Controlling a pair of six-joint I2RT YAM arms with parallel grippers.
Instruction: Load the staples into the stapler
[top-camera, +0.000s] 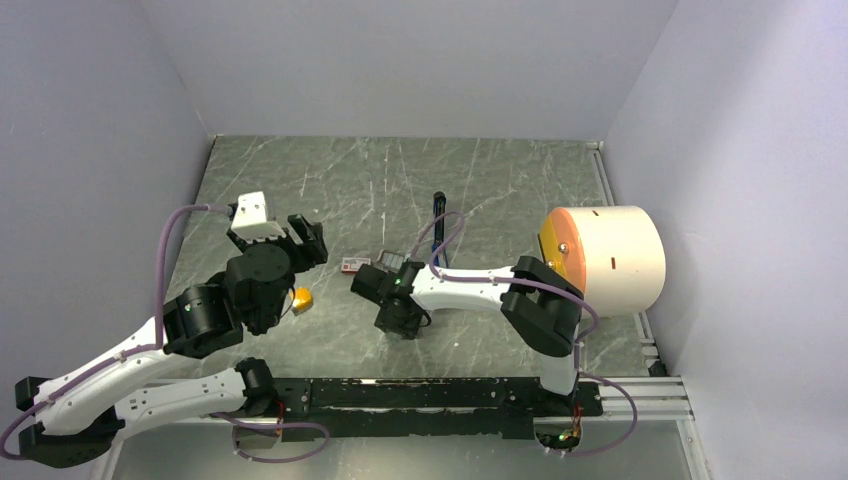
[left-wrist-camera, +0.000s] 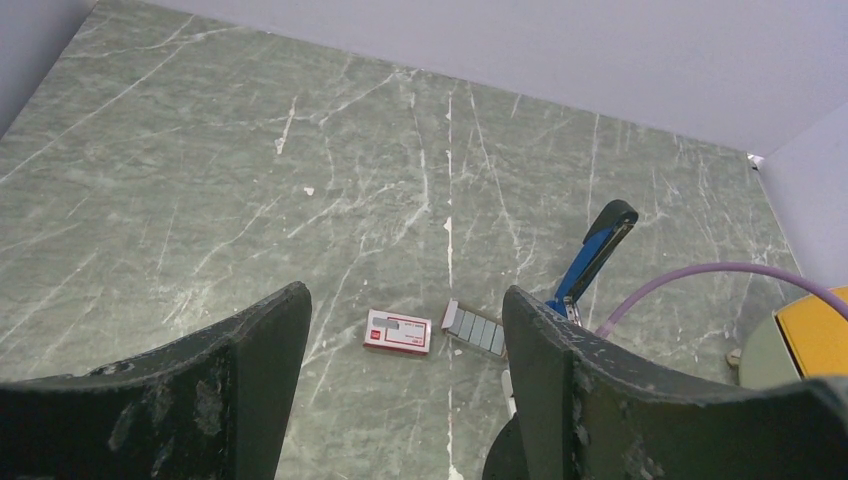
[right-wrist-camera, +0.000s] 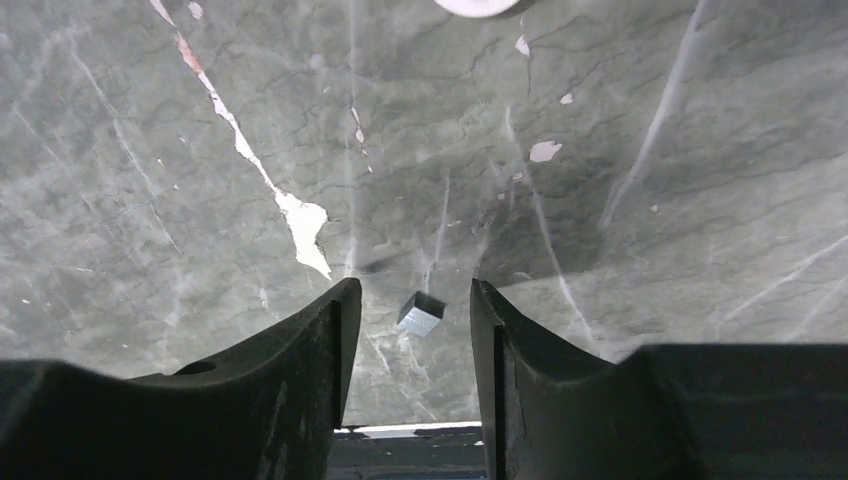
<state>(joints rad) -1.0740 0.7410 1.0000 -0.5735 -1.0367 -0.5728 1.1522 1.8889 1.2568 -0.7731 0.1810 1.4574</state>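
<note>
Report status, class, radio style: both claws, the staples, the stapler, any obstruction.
Left claw open, empty. Right claw open around staples, not gripping. Stapler lies apart, untouched. No obstruction seen.

We spot a small orange block (top-camera: 301, 299) just below the left pincer (top-camera: 311, 238), big cream roll (top-camera: 612, 260) far to its right.

A: The flat grey-green stone tabletop (left-wrist-camera: 200, 150), is it plain?
B: No, marbled with thin white veins and pale chips.
A: And the slim blue plastic stapler (left-wrist-camera: 590, 260)?
B: Black at its tip. The small red-and-white cardboard box (left-wrist-camera: 398, 332) is solid red at one end. The flat grey tray (left-wrist-camera: 477, 330) is divided into segments.
A: The short silvery metal staple strip (right-wrist-camera: 421, 316)?
B: Unpatterned, like the little orange-yellow block (top-camera: 301, 299). The big cream cylinder (top-camera: 620, 260) has an orange face.
</note>
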